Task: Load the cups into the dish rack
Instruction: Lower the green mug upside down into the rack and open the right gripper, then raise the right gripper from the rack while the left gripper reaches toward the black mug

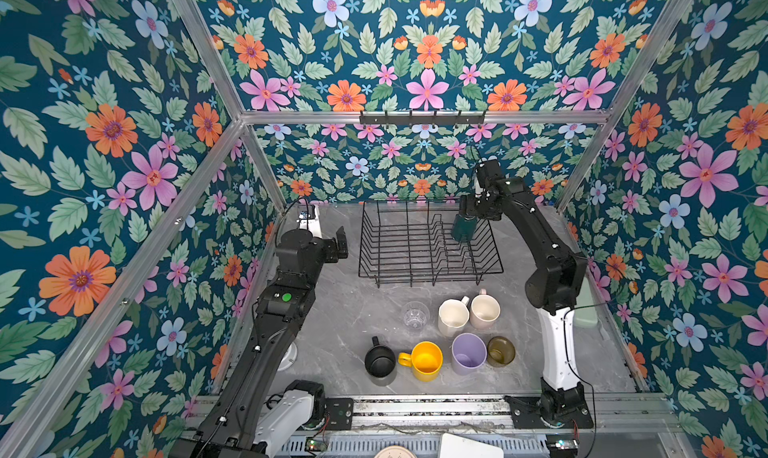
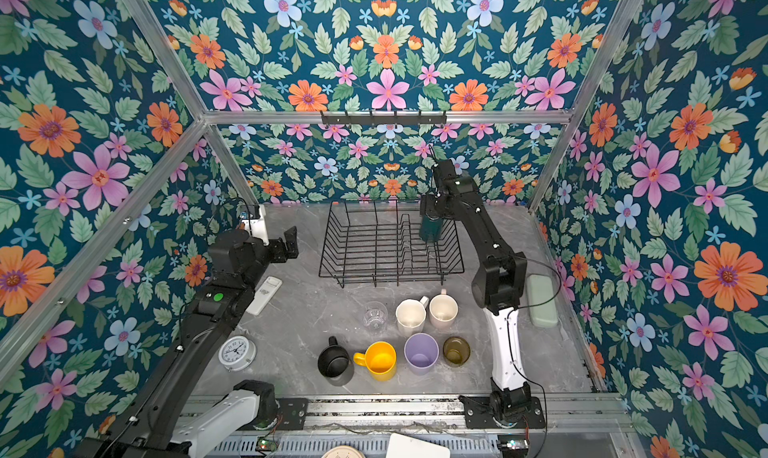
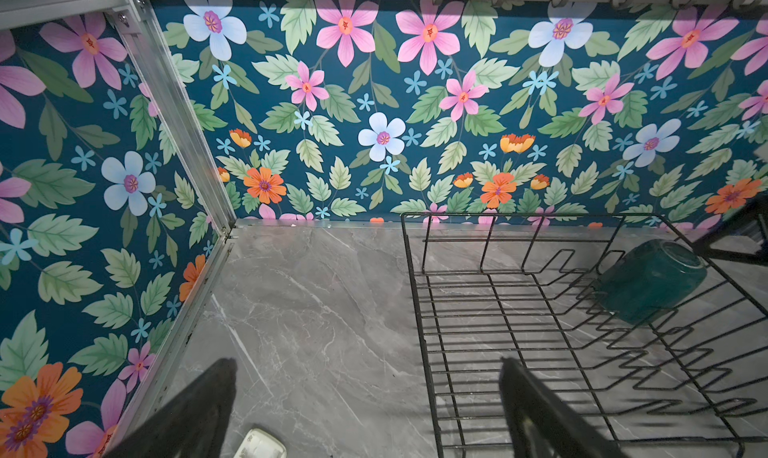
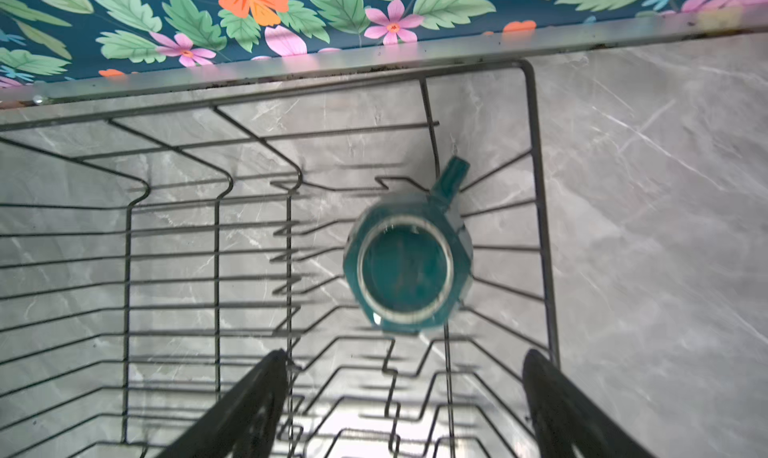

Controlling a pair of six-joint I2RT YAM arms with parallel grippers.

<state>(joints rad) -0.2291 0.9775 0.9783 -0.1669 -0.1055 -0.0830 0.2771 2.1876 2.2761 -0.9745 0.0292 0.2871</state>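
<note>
We see the dark green mug (image 4: 409, 269) upside down in the dish rack (image 1: 399, 244) – right end, near the back. The right gripper (image 4: 405, 397) hangs above it, jaws spread, holding nothing. The left gripper (image 3: 365, 397) gapes empty beside the rack. Seven cups stand on grey marble-patterned table (image 1: 332, 310) – floral walls surround.

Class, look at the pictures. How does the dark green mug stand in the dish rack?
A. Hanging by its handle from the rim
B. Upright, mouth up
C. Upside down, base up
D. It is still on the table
C: in the right wrist view the dark green mug shows its ringed base facing up, among the wires of the dish rack.
</note>
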